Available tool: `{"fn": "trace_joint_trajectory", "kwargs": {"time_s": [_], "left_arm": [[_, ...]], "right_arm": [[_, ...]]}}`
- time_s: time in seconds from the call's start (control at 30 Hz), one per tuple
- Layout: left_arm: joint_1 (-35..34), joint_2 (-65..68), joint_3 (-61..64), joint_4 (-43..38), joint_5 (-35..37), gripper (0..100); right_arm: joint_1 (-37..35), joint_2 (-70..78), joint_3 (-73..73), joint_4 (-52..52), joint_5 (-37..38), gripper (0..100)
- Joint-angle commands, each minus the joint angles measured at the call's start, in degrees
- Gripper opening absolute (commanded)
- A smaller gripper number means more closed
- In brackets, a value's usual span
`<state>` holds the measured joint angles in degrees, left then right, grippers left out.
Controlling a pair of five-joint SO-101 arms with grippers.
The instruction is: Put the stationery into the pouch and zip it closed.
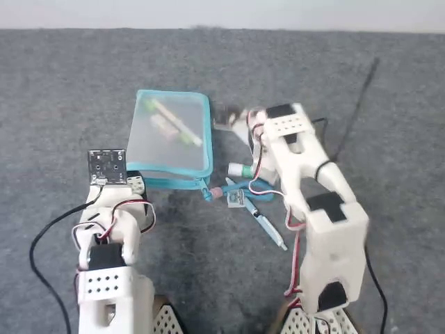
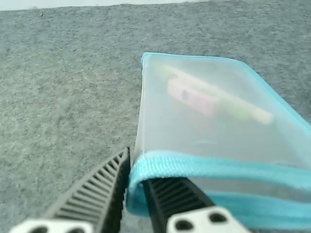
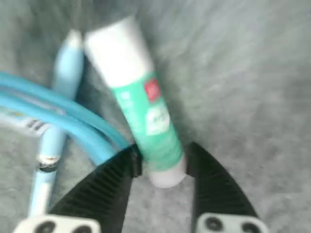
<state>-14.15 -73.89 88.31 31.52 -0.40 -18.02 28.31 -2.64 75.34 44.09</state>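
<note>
A flat, translucent plastic pouch with turquoise fabric trim (image 1: 170, 136) lies on the grey desk (image 1: 69, 83), its near zip edge gaping. A pink block (image 2: 189, 97) and a cream-and-green pen (image 2: 238, 110) show through its wall. Just beside its open corner lie a white glue stick with a green label (image 1: 241, 169), turquoise loops like scissor handles (image 1: 240, 186), and a pale blue pen (image 1: 268, 226) angled away.

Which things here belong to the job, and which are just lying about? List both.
Job: translucent teal-edged zip pouch, in left claw; green-and-white glue stick, in right claw; light blue pen.
Lying about: grey felt table cover; black cable.
</note>
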Motion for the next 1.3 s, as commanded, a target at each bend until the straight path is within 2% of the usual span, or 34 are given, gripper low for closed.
{"fn": "trace_joint_trajectory", "kwargs": {"time_s": [0.0, 0.13, 0.27, 0.37, 0.43, 0.67, 0.87, 1.07, 1.27], "left_arm": [[0.4, 0.1, -3.3, 0.1, -0.4, 1], [0.4, 0.1, -3.3, 0.1, -0.4, 1], [0.4, 0.1, -3.2, 0.1, -0.4, 1], [0.4, 0.1, -3.2, 0.1, -0.4, 1], [0.4, 0.2, -3.2, 0.1, -0.4, 1], [1.2, 0.4, -3.1, 0.0, -0.2, 1], [10.3, 0.5, -2.3, 0.2, 0.0, 1], [21.0, 0.5, -2.7, 0.1, 4.5, 1], [24.4, 0.2, -2.8, -0.2, 4.7, 1]], "right_arm": [[-0.9, -0.6, 1.2, 0.9, 0.4, 10.3], [-0.5, -0.6, 1.9, 0.8, -2.1, 9.6], [1.6, -1.5, 1.8, 1.5, -13.9, 0.1], [5.3, -4.4, 2.7, 1.5, -21.9, 0.5], [7.7, -8.0, 4.3, 1.9, -24.0, 0.7], [9.2, -27.8, 18.3, 3.2, -26.4, 0.7], [6.7, -45.1, 30.4, 3.9, -25.3, 0.6], [4.9, -61.6, 38.6, 8.7, -22.8, 0.6], [4.9, -74.2, 40.9, 14.1, -21.9, 0.6]]}}
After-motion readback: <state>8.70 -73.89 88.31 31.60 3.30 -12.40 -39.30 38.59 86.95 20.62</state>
